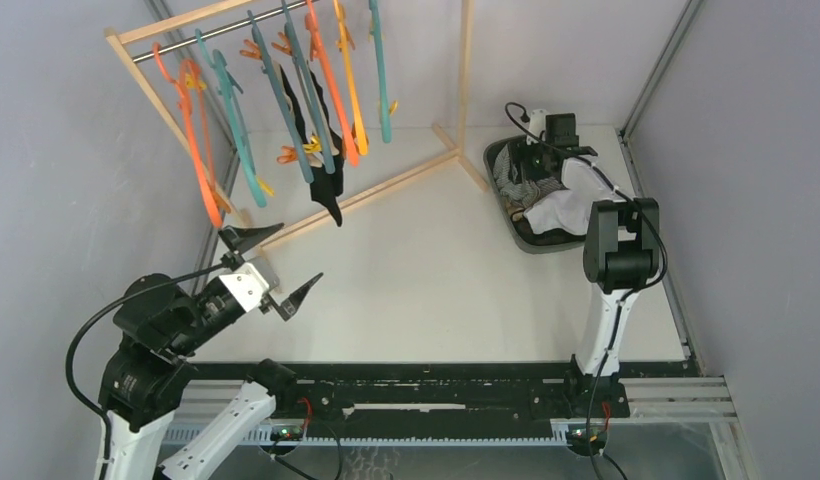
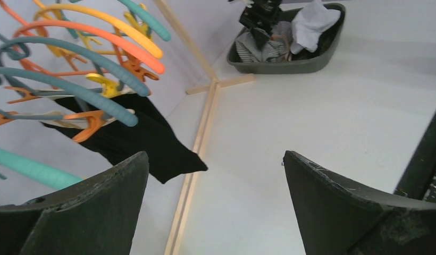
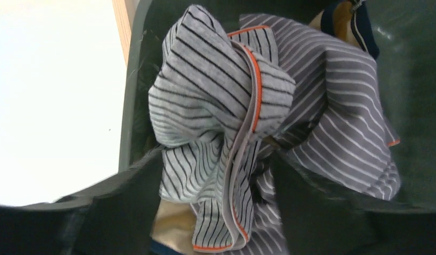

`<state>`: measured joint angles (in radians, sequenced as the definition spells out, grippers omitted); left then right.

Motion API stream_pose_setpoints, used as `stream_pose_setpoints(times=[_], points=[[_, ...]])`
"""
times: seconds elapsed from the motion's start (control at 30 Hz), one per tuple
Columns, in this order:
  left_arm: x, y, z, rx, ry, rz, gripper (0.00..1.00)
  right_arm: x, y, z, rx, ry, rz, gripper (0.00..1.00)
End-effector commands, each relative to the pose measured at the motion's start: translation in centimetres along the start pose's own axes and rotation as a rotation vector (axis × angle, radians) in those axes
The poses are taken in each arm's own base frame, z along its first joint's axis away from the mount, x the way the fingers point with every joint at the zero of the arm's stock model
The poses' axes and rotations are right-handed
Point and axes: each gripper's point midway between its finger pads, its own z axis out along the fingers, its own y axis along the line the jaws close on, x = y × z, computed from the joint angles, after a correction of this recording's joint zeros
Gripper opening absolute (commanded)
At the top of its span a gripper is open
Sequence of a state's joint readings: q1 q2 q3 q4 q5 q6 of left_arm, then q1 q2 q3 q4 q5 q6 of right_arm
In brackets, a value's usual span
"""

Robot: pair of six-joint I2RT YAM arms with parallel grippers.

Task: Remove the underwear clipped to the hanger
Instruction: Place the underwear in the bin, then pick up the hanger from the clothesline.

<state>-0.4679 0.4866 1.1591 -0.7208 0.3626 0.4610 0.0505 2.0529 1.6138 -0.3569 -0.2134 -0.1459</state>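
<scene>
The black briefs (image 1: pixel 323 175) are clipped to a teal hanger (image 1: pixel 276 88) on the wooden rack (image 1: pixel 386 183). An orange clip (image 1: pixel 288 155) and a yellow clip (image 1: pixel 312 146) pinch the top edge, and the bottom corner dangles close to the rack's base bar. The left hand (image 1: pixel 301 250) sits just in front of the rack, not touching the briefs, with its fingers spread as wide as they go and nothing in them. Well off to the right of the rack there's a dark grey bin (image 1: pixel 531 243) on the bench (image 1: pixel 436 290). The right hand (image 3: pixel 218 159) is down in that bin, partway open, with grey striped briefs (image 3: pixel 216 85) with orange trim bunched in the gap between its fingers. A white cloth (image 1: pixel 566 205) lies in the bin too.
</scene>
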Motion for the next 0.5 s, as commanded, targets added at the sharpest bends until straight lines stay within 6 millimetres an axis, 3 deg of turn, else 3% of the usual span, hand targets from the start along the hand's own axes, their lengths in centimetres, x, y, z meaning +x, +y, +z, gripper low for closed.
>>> stream_pose_setpoints(times=[0.0, 0.13, 0.3, 0.47], points=[[-2.8, 2.8, -1.1, -0.118, -0.036, 0.051, 1.0, -3.5, 0.6, -4.3, -0.037, -0.066, -0.037, 0.82], [-4.2, 4.7, -1.5, -0.204, -0.053, 0.016, 1.0, -5.2, 1.6, -7.8, -0.061, -0.116, -0.062, 0.94], [-6.8, 7.7, -1.3, -0.333, -0.109, -0.103, 0.95, -6.6, 3.9, -12.7, -0.118, -0.211, -0.08, 0.94], [-8.9, 10.8, -0.6, -0.446, -0.144, -0.227, 0.84, -6.0, 6.3, -17.1, -0.186, -0.265, -0.067, 0.94]])
